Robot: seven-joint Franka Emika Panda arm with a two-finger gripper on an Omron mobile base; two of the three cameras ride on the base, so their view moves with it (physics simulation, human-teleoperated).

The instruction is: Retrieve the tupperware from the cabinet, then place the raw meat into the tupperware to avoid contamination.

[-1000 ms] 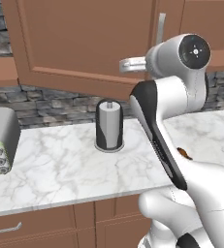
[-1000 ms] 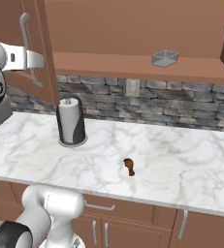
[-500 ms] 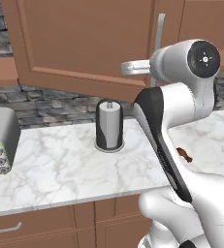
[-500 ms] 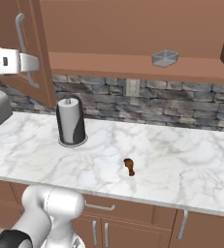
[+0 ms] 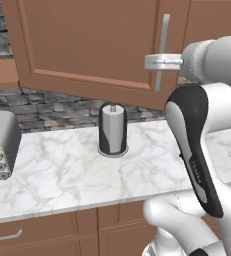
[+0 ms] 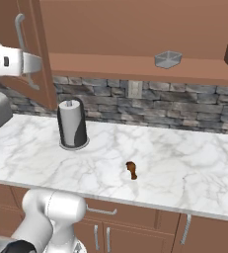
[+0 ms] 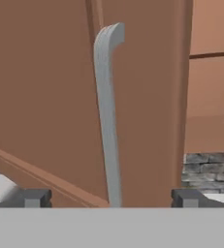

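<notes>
We see the cabinet (image 6: 135, 34) with its door (image 5: 92, 45) swung open over the worktop (image 6: 184, 163), the door's lower edge hanging above the paper towel roll (image 6: 72, 124). In the right base view the marble from the roll across to 3 o'clock lies bare apart from the meat. The open cabinet shelf (image 6: 135, 66) carries the tupperware (image 6: 168, 59) at about 1 o'clock, a shallow grey translucent box with rounded corners; we cannot tell whether anything is in it. Our hand (image 7: 108, 196) stands wide, its fingertips (image 7: 33, 197) either side of the silver bar handle (image 7: 107, 111) and apart from it. The raw meat (image 6: 131, 169), a small reddish-brown chunk with a tapered end, lies on the worktop well apart from the roll.
</notes>
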